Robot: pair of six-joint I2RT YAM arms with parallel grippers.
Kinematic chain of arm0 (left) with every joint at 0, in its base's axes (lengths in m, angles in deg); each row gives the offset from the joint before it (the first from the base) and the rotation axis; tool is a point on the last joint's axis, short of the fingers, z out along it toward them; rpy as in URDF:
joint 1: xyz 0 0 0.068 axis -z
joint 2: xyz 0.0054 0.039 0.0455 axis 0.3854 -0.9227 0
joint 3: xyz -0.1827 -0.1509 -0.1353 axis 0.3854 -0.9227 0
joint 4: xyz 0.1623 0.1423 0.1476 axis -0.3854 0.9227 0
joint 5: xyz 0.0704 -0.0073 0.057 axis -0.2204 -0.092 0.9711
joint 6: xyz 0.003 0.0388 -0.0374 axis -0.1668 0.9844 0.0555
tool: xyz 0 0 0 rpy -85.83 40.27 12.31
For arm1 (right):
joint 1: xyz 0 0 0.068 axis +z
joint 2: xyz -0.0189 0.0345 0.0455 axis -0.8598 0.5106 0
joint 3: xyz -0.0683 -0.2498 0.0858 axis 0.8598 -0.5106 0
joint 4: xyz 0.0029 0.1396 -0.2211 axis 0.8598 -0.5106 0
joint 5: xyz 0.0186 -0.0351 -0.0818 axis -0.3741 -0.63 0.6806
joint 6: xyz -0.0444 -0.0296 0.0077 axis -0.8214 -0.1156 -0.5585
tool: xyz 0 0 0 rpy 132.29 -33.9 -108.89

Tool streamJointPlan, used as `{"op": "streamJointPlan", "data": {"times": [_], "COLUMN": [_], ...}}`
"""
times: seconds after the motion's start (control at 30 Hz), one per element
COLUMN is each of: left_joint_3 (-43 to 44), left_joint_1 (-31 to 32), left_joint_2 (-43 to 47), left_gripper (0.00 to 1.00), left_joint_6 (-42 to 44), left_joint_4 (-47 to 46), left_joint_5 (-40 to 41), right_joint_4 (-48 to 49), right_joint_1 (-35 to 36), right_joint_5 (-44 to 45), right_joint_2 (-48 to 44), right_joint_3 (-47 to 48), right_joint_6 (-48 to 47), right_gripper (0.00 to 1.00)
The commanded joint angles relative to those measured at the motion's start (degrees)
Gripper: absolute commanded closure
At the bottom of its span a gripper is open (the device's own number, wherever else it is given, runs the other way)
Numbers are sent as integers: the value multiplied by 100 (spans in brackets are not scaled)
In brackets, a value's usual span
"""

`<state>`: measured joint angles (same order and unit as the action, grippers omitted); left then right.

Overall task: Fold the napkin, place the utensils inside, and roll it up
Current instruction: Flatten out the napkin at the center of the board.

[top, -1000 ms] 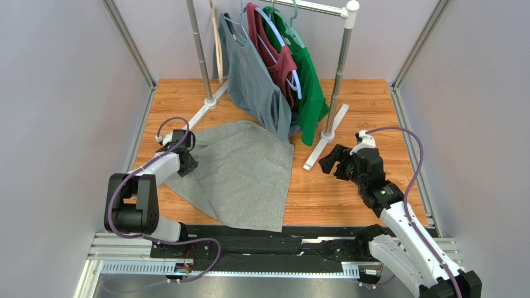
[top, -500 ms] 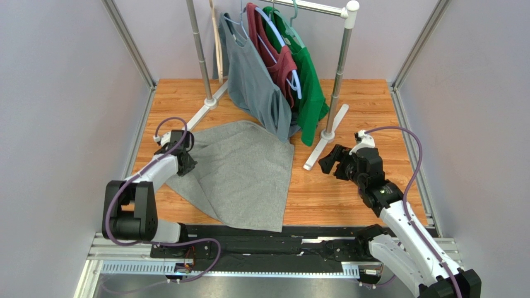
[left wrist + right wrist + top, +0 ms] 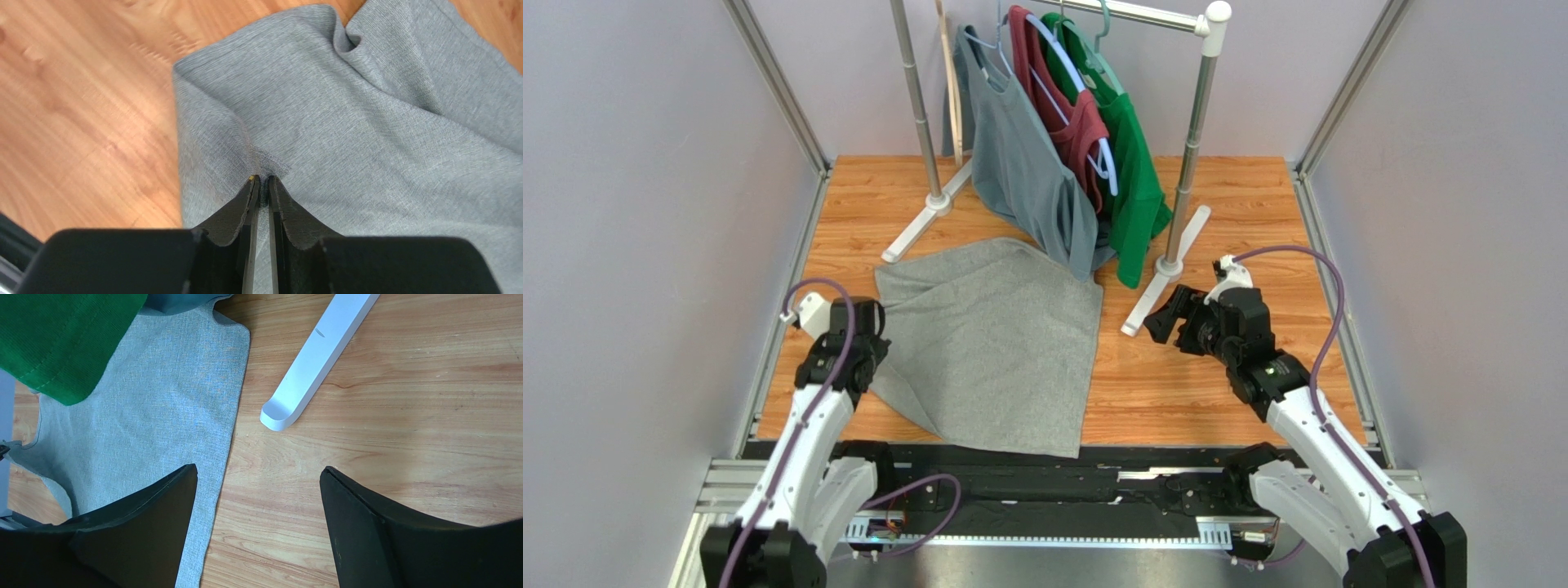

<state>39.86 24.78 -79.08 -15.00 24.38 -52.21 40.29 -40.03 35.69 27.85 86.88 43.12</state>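
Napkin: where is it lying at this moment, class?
In the top view the napkin lies spread left of centre on the table, left gripper pinching its left edge, grey shirt hanging behind.

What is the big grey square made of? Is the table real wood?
The napkin looks like soft woven cloth: a fine speckled weave shows, and it wrinkles and bunches. The table looks like wood, orange-brown with grain lines and a slight sheen; it may be only a printed wood-look layer.

Wide-spread right tool above table; napkin at left, white rack foot ahead
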Motion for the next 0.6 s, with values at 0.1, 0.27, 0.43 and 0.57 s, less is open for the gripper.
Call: {"op": "streamJointPlan", "data": {"times": [0.1,0.27,0.43,0.57], "left_joint_3": [-575,-629,-128,425], "left_joint_1": [-44,-44,-44,-44], "left_joint_2": [1905,3329,3692,3226], "left_gripper": [79,57,27,21], "left_joint_6": [-1708,-2447,-2177,-1508], "left_joint_4": [1608,2811,3068,2972], "left_joint_5": [639,1079,1589,1984], "right_joint_4": [409,427,532,637], "right_joint_1": [182,297,577,1191], "right_joint_5": [-151,-151,-37,200], "right_joint_2": [48,118,118,197], "right_joint_3": [-55,-143,-222,-205], "right_joint_6": [79,44,114,236], "right_gripper": [23,23,23,23]}}
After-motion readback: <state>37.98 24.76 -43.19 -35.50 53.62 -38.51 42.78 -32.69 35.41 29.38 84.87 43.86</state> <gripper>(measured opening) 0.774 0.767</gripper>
